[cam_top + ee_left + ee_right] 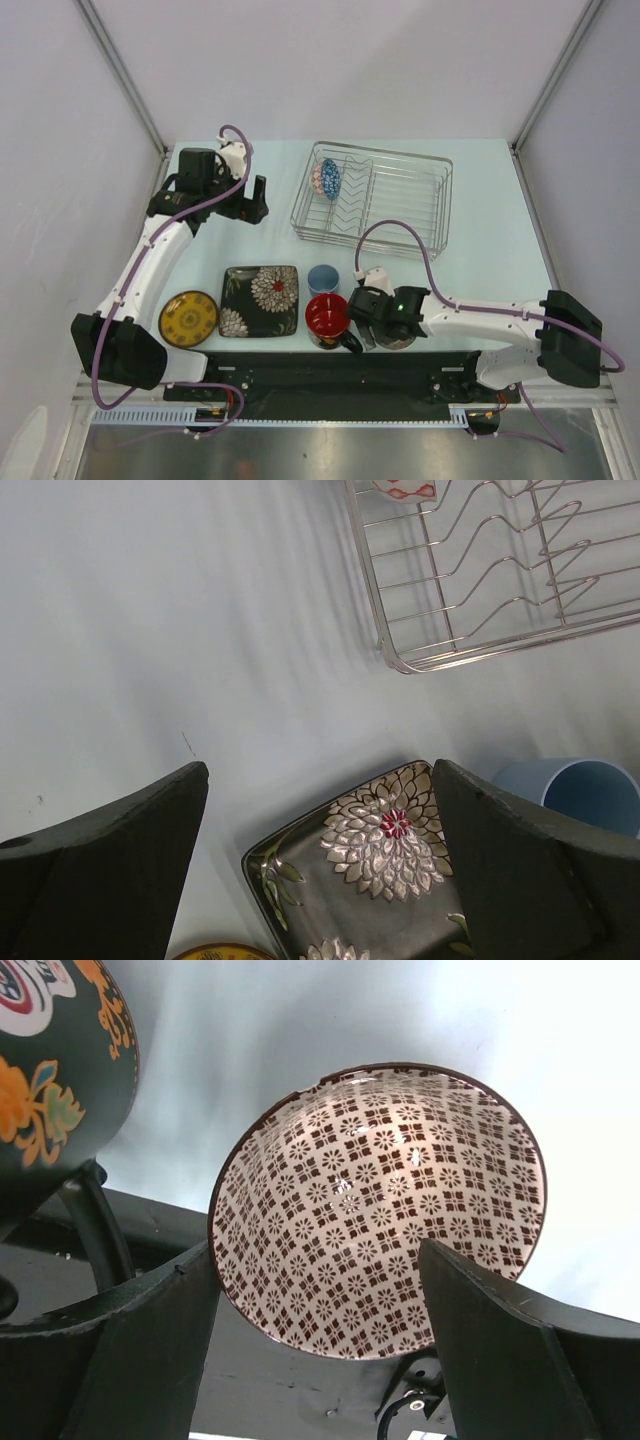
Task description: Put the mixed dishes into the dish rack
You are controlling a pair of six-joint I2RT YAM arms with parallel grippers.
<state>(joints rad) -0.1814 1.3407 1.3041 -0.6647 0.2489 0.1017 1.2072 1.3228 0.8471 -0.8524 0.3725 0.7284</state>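
The silver wire dish rack (400, 190) stands at the far middle, with the blue patterned bowl (327, 180) on edge at its left end. The yellow plate (188, 318), black square floral plate (262, 300), light-blue cup (323, 279) and black mug with red inside (328, 318) sit along the near edge. My left gripper (248, 205) is open and empty left of the rack; its view shows the floral plate (390, 880) and the rack corner (470, 610). My right gripper (315, 1248) is open, one finger outside the rim and one over the inside of the beige-pink patterned bowl (380, 1210), beside the mug (60, 1060).
The black base rail (330, 375) runs along the near table edge, right in front of the bowl and mug. The light-blue cup (580, 790) stands just right of the floral plate. Grey walls close in the table on the left, right and far sides.
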